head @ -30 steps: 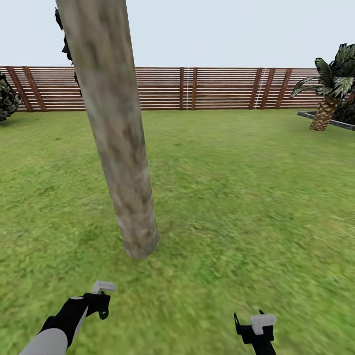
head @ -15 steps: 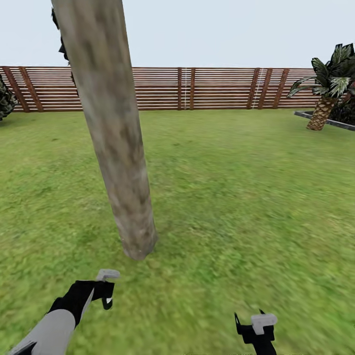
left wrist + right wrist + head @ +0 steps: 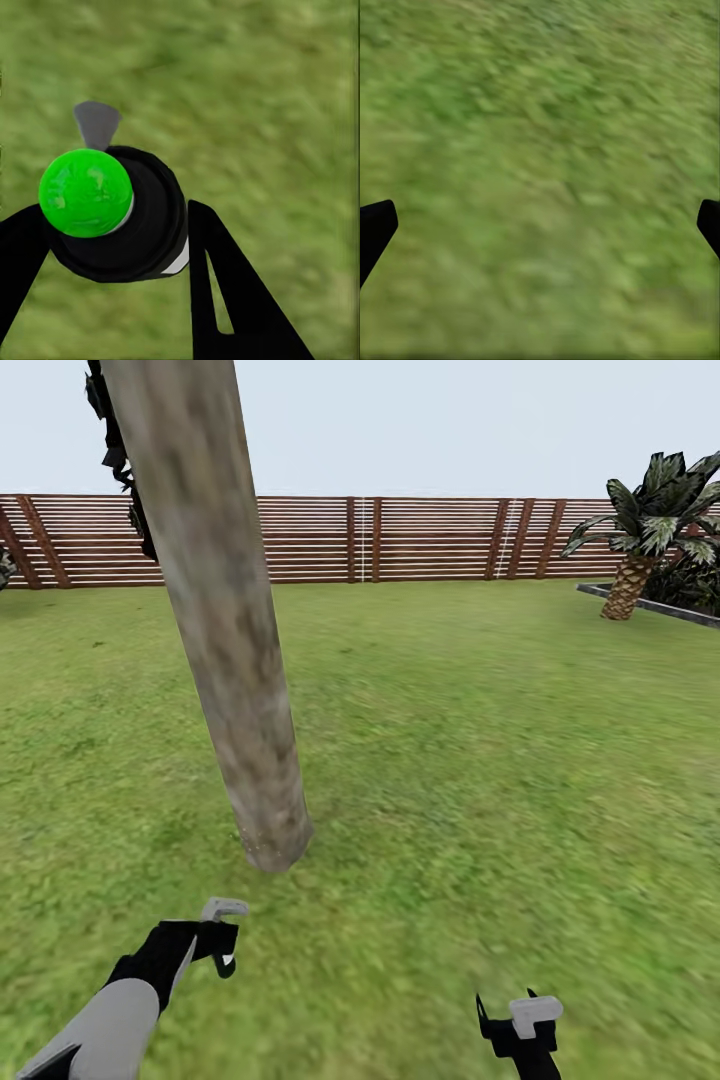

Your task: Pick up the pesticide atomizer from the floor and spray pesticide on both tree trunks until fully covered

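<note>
We judge the pick-up done: our left gripper (image 3: 212,944) is clamped around the pesticide atomizer (image 3: 120,214), a small bottle with a black top, a bright green round cap and a grey nozzle, seen from the left wrist between the two black fingers (image 3: 225,300). In the head view our left gripper shows just below the thick, pale grey-brown mottled tree trunk (image 3: 225,640), which stands near, just ahead and slightly left on the green grass lawn (image 3: 480,760). Only a few small specks of spray show low on the bark, so we reckon covering this trunk and a second one is all left to do.

Our left arm reaches forward low, wrist held above the grass near the trunk's foot. Our right gripper (image 3: 520,1028) hangs low at the near right, fingers spread wide and empty over grass. The brown horizontal-slat wooden fence (image 3: 420,540) runs far behind.
</note>
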{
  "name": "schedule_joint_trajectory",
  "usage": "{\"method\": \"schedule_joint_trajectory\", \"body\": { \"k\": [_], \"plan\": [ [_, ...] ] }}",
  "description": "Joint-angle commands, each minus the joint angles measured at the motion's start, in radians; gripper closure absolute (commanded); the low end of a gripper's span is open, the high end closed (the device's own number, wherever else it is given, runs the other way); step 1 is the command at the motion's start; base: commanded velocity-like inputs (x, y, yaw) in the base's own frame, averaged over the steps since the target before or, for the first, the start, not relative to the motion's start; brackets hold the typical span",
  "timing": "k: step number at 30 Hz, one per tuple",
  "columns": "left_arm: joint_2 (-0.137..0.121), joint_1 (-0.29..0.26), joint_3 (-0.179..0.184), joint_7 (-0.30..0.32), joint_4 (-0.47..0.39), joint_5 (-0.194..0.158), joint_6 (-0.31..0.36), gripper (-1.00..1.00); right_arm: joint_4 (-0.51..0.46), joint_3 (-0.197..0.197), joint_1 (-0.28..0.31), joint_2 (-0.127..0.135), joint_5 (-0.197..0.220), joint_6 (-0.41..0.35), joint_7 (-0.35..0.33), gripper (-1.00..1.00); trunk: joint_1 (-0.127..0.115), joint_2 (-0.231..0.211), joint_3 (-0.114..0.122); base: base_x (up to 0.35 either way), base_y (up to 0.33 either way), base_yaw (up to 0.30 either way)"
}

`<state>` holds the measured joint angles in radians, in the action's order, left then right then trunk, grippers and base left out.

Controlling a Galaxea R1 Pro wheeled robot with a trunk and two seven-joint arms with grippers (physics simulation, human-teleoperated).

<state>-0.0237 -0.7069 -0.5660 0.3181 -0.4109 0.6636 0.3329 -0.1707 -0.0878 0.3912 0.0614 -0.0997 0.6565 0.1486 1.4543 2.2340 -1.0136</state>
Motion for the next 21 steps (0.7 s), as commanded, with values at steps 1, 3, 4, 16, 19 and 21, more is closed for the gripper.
{"method": "schedule_joint_trajectory", "body": {
  "k": [1, 3, 4, 16, 19, 21],
  "plan": [
    [-0.001, -0.024, -0.001, 0.000, 0.001, 0.001, 0.002, 1.00, 0.000, -0.001, 0.000, 0.000, 0.000, 0.000, -0.001, -1.00, 0.000, 0.000, 0.000, -0.004, 0.000, 0.000],
    [-0.009, -0.041, -0.001, 0.000, 0.001, 0.001, 0.003, 1.00, 0.000, 0.000, 0.000, 0.000, 0.000, 0.000, 0.000, -1.00, 0.000, 0.000, 0.000, -0.002, 0.000, 0.000],
    [-0.013, -0.046, 0.000, -0.001, 0.001, 0.002, 0.005, 1.00, 0.000, 0.000, 0.000, 0.000, 0.000, 0.000, 0.000, -1.00, 0.000, 0.000, 0.000, -0.001, 0.000, -0.005],
    [0.025, -0.075, 0.014, 0.000, -0.021, 0.002, 0.022, 1.00, 0.000, -0.001, 0.000, -0.002, 0.000, 0.000, -0.001, -1.00, 0.000, 0.000, 0.000, 0.000, 0.000, -0.104],
    [0.022, -0.100, 0.026, 0.004, -0.022, 0.000, 0.024, 1.00, 0.000, -0.001, 0.000, -0.002, 0.000, 0.000, -0.001, -1.00, 0.000, 0.000, 0.000, 0.000, 0.000, -0.001],
    [-0.041, -0.106, 0.025, 0.007, -0.023, -0.006, 0.034, 1.00, 0.000, -0.001, 0.000, -0.002, 0.000, 0.000, -0.001, -1.00, 0.000, 0.000, 0.000, 0.000, 0.000, 0.000]
  ]
}}
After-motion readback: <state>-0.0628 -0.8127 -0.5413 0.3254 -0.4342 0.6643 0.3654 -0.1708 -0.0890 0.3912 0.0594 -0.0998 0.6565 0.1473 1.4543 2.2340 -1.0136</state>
